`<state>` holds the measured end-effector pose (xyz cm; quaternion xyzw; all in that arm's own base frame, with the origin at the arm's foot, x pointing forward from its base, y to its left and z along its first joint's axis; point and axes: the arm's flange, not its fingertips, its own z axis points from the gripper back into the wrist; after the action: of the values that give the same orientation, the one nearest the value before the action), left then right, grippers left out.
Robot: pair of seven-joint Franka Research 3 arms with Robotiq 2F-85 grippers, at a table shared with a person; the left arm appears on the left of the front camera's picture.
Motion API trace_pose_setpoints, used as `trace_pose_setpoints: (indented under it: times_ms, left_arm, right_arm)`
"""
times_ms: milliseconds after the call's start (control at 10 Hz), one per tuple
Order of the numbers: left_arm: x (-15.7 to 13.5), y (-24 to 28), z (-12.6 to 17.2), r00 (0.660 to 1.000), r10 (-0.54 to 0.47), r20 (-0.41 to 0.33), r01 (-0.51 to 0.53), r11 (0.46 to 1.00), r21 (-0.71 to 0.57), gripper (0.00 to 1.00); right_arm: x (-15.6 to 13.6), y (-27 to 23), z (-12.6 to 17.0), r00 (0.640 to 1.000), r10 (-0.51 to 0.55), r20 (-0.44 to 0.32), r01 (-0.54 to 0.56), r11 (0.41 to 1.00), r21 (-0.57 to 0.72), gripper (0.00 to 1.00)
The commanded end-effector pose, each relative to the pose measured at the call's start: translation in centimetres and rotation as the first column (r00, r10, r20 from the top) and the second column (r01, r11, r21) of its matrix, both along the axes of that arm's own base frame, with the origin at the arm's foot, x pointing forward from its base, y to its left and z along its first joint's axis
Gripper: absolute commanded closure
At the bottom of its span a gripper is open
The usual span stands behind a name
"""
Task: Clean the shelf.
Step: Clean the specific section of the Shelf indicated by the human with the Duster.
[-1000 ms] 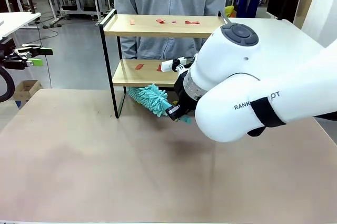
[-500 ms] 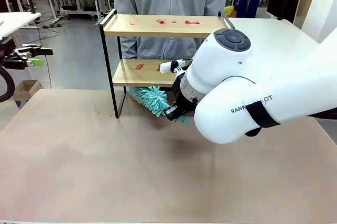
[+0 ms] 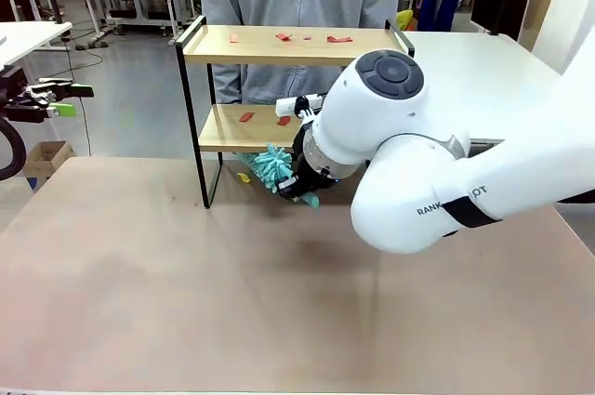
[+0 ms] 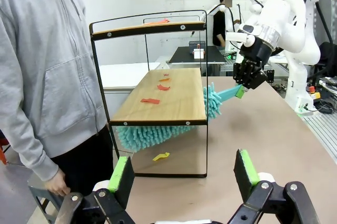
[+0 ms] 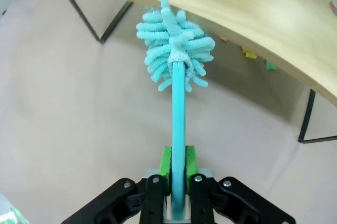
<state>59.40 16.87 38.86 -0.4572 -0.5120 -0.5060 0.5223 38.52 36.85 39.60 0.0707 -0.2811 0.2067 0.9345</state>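
Just beyond the right tool, clamped on a teal duster, the shelf seemingly touches the fibres.

Your right gripper has pushed the fluffy teal duster deeper under the black-framed wooden shelf, baring a yellow scrap near the table's far edge.

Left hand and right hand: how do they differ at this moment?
The left hand is open and empty; the right hand is shut on the handle of a teal duster. The left hand is off to the side of the shelf; the right hand is near its front, with the duster head under the lower board. Both are black with green pads.
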Motion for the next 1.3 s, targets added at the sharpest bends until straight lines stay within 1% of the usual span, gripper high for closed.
trace_pose_setpoints:
  times_ms: [0, 300, 500, 600, 800, 900, 1200]
  left_arm:
    - [-0.1, 0.0, 0.1, 1.000, -0.008, 0.014, 0.008, 1.000, 0.011, 0.00]
    - [-0.1, 0.0, 0.1, 1.000, -0.008, 0.014, 0.008, 1.000, 0.011, 0.00]
    - [-0.1, 0.0, 0.1, 1.000, -0.008, 0.014, 0.008, 1.000, 0.011, 0.00]
    - [-0.1, 0.0, 0.1, 1.000, -0.008, 0.014, 0.008, 1.000, 0.011, 0.00]
    - [-0.1, 0.0, 0.1, 1.000, -0.008, 0.014, 0.008, 1.000, 0.011, 0.00]
    - [-0.1, 0.0, 0.1, 1.000, -0.008, 0.014, 0.008, 1.000, 0.011, 0.00]
    - [-0.1, 0.0, 0.1, 1.000, -0.008, 0.014, 0.008, 1.000, 0.011, 0.00]
  right_arm:
    - [1.4, 5.5, -2.6, 0.993, -0.091, 0.074, 0.088, 0.995, 0.045, 0.87]
    - [2.8, 8.2, -4.2, 0.993, -0.103, 0.062, 0.099, 0.993, 0.059, 0.87]
    - [3.1, 9.7, -5.3, 0.989, -0.138, 0.056, 0.134, 0.988, 0.079, 0.87]
    - [3.3, 10.2, -6.0, 0.988, -0.155, 0.020, 0.153, 0.984, 0.090, 0.87]
    - [3.5, 11.2, -6.3, 0.984, -0.177, 0.009, 0.175, 0.978, 0.114, 0.87]
    - [3.4, 11.7, -6.6, 0.983, -0.185, -0.015, 0.185, 0.976, 0.117, 0.87]
    - [3.2, 11.8, -8.1, 0.975, -0.212, -0.067, 0.217, 0.972, 0.089, 0.87]
